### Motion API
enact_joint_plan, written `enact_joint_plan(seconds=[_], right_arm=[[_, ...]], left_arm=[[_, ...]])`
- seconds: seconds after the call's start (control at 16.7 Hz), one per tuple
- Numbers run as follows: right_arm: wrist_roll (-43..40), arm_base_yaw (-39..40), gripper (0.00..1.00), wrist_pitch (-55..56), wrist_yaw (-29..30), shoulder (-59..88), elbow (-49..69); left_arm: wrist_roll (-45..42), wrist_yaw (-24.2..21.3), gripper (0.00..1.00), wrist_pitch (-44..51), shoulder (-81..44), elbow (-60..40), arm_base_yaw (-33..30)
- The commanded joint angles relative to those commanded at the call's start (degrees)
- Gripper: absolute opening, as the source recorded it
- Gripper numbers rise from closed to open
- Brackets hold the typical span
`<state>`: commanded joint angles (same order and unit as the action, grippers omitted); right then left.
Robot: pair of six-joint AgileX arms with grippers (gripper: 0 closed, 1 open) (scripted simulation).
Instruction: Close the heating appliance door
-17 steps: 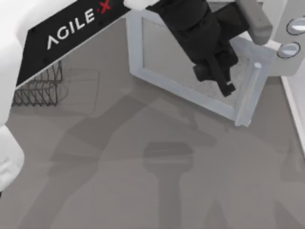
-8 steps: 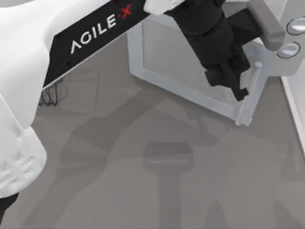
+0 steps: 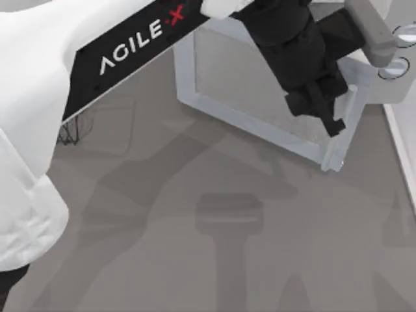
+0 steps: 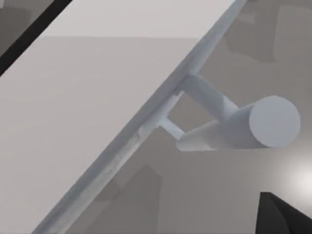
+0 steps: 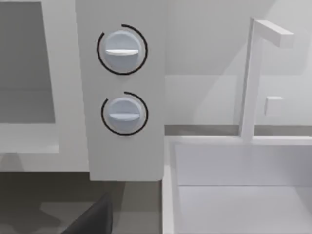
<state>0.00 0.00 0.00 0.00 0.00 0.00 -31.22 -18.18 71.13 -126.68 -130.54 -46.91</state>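
My left arm reached across from the table's left, its left gripper point(image 3: 323, 110) over the open door point(image 3: 260, 97), just beside the handle point(image 4: 243, 129); whether its fingers were apart I could not tell. The microwave point(image 5: 124, 97) stood at the far right.

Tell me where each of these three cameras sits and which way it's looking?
Top view: above the table, looking down at the open door; the left arm's gripper hangs beside the handle.
Left wrist view: on the left arm, looking close along the door at its handle.
Right wrist view: on the right arm, facing the microwave and its knobs.
Top and left wrist views share the door and handle.
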Motion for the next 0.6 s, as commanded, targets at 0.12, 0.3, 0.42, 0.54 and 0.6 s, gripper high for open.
enact_joint_plan(seconds=[0.12,0.3,0.42,0.54,0.6], right_arm=[[0.0,0.0,1.00,0.0,0.0,0.0,0.0],[0.0,0.0,1.00,0.0,0.0,0.0,0.0],[0.0,0.0,1.00,0.0,0.0,0.0,0.0],[0.0,0.0,1.00,0.0,0.0,0.0,0.0],[0.0,0.0,1.00,0.0,0.0,0.0,0.0]], left_arm=[[0.1,-0.6,0.00,1.6,-1.8,-1.3,-1.1],[0.8,-0.7,0.00,3.2,-4.9,-3.6,-1.8],[1.4,0.2,0.00,2.9,-5.1,-5.7,-1.4],[1.6,1.1,0.00,1.7,-4.2,-7.4,-1.0],[1.6,1.2,0.00,1.4,-4.1,-7.7,-0.9]])
